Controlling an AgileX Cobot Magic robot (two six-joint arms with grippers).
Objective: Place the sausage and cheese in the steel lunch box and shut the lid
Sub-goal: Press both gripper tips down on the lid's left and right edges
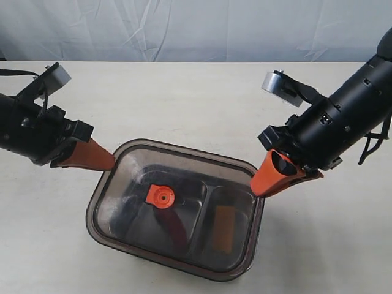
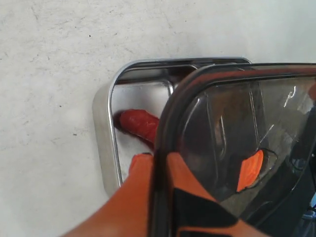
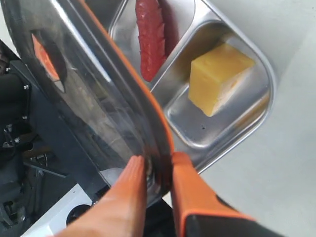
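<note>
Polished steel and smoky plastic on a matt table.

The steel lunch box [image 3: 200,129] is bright, mirror-smooth metal that reflects what lies in it. The lid [image 1: 125,202] is dark translucent plastic, glossy with streaky highlights, and its centre tab [image 1: 160,196] is opaque orange plastic. The sausage [image 3: 150,34] looks like glossy, ridged red plastic. The cheese [image 3: 219,74] is yellow and duller, with a paler, rougher side face. The fingers [image 3: 197,192] of the left gripper [image 1: 109,162] and right gripper [image 1: 258,185] are smooth orange plastic with a soft sheen. The table [image 1: 184,98] is off-white, matt and faintly speckled, and creased pale cloth [image 1: 184,27] hangs beyond its far edge.
</note>
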